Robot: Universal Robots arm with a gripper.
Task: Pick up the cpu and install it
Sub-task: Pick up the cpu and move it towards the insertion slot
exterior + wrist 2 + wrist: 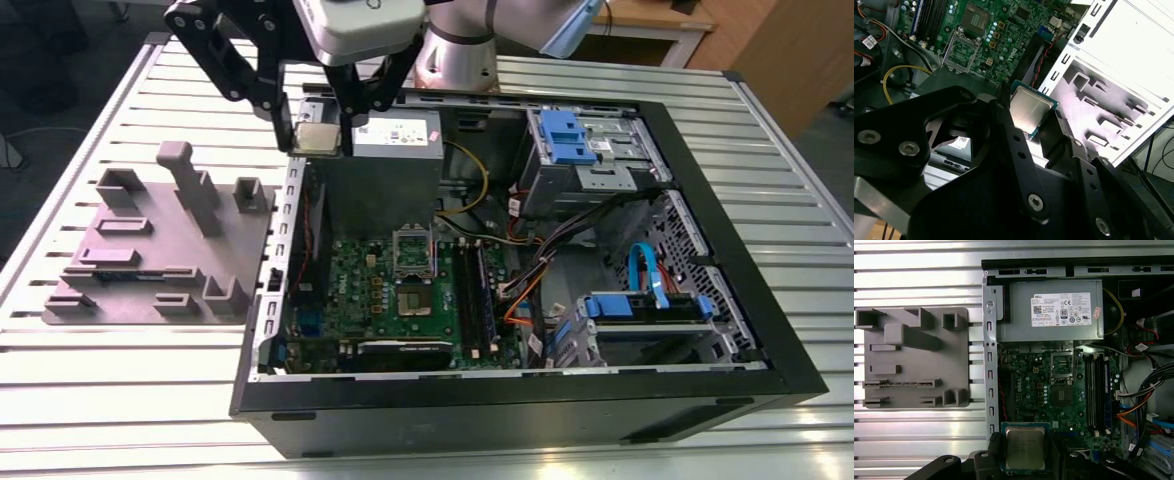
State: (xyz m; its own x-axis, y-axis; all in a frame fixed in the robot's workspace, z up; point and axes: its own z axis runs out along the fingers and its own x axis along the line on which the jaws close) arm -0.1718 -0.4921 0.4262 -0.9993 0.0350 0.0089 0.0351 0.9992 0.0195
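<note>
The cpu [316,139], a small square chip with a pale metal top, hangs in the air with my gripper [318,128] shut on its edges. In the exterior view it is above the case's wall, between the power supply and the grey fixture plate. Both wrist views show the cpu [1029,111] [1025,447] flat between the black fingers [1004,127]. The metal-framed socket [414,250] [1062,365] [961,49] sits on the green motherboard [387,290], below the chip and apart from it.
The open black computer case [747,300] lies on a slatted metal table [120,380]. The grey power supply [395,150], memory slots [474,290], loose cables [587,240] and blue drive bays [641,305] are inside. A grey-purple fixture plate [160,250] with raised blocks lies on the exterior view's left.
</note>
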